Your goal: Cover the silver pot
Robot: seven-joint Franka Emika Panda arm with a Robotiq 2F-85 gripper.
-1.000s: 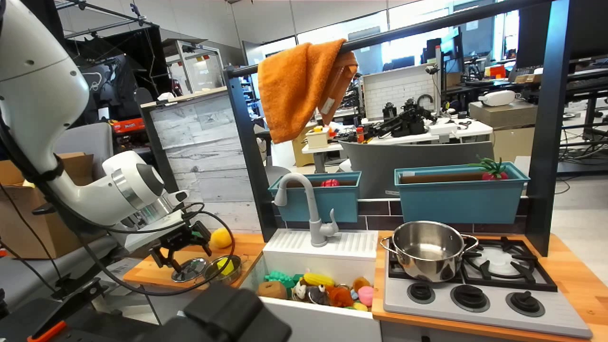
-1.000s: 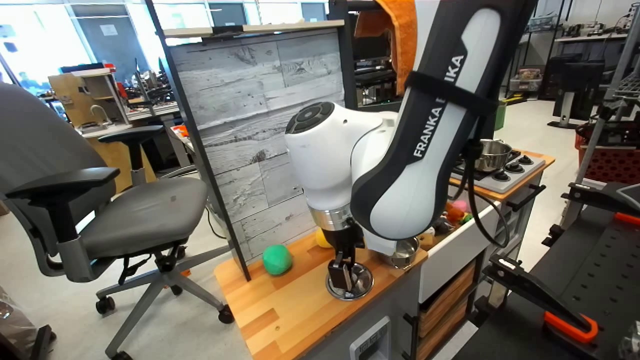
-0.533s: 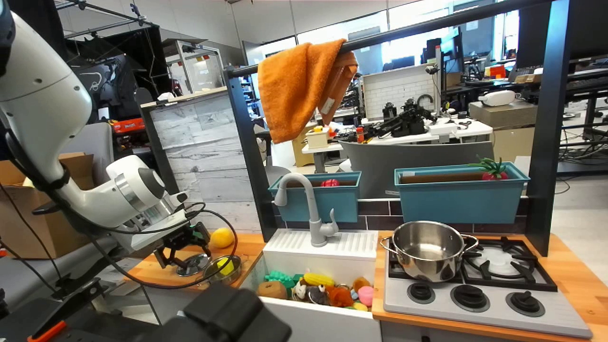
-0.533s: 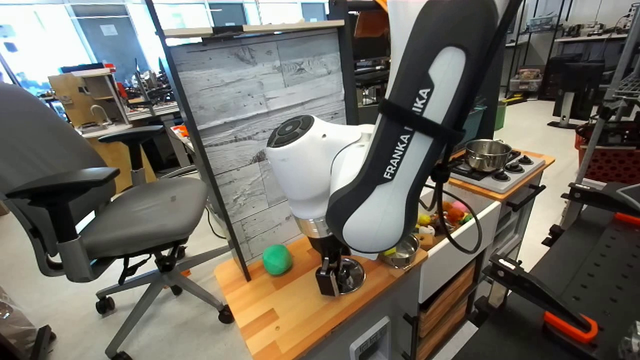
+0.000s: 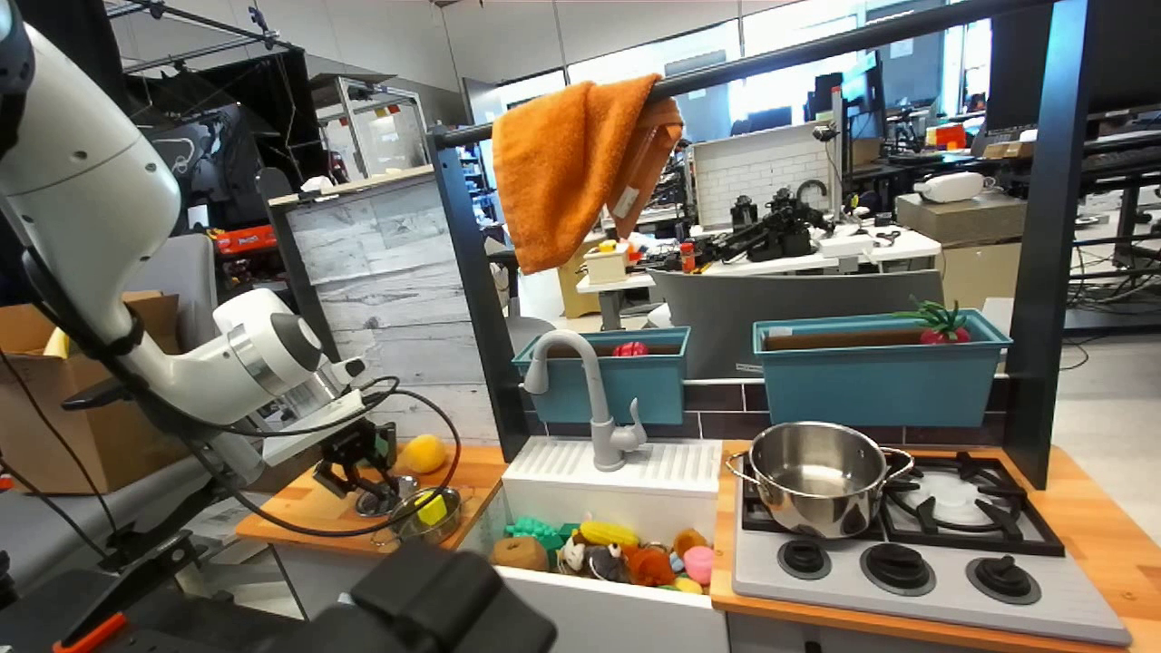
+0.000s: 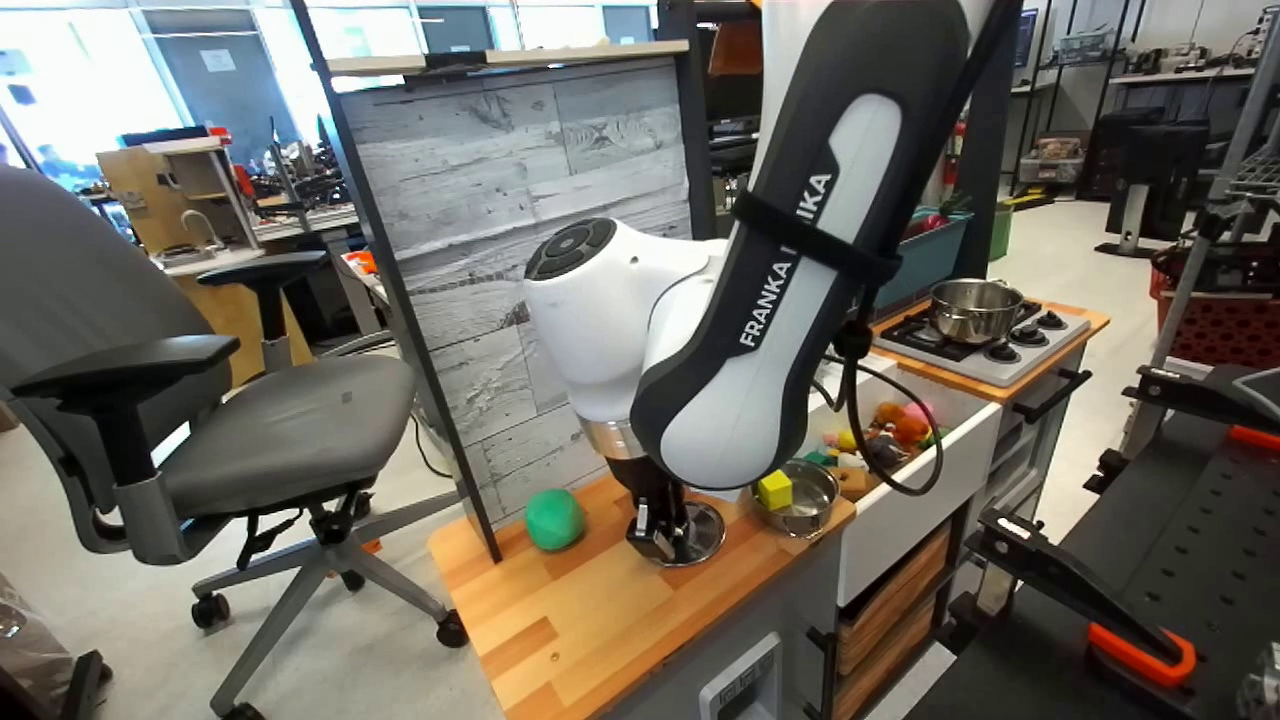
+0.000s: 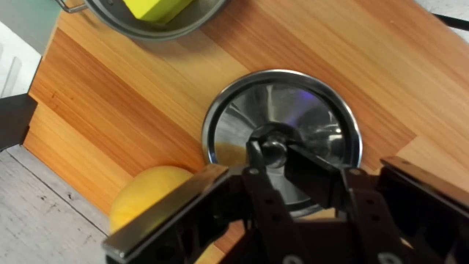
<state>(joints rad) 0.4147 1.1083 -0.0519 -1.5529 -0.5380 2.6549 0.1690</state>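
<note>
With black two-finger gripper [image 7: 274, 151] pointing down, part-closed, astride the round steel knob [image 7: 274, 157] of a silver disc lid [image 7: 280, 106] lying on the wooden counter [image 7: 146, 117], cannot tell whether gripping. From there, near, toward the white sink [image 5: 653, 508] and up-left in wrist view: round stainless-steel pot [image 6: 812, 493] holding a yellow block [image 7: 155, 8], likely the one to cover (by lid size; larger shiny steel pot [image 5: 821, 499] well apart). Mouth up, no long axis, wire handle [image 7: 74, 8] out to the left in wrist view.

Robot arm [image 6: 790, 320], in an exterior view: white lettering [image 6: 768, 303] is running up its link. You are reading "FRANKA" below a black strap [image 6: 815, 240] and "IKA" above; the strap is crossing between.
</note>
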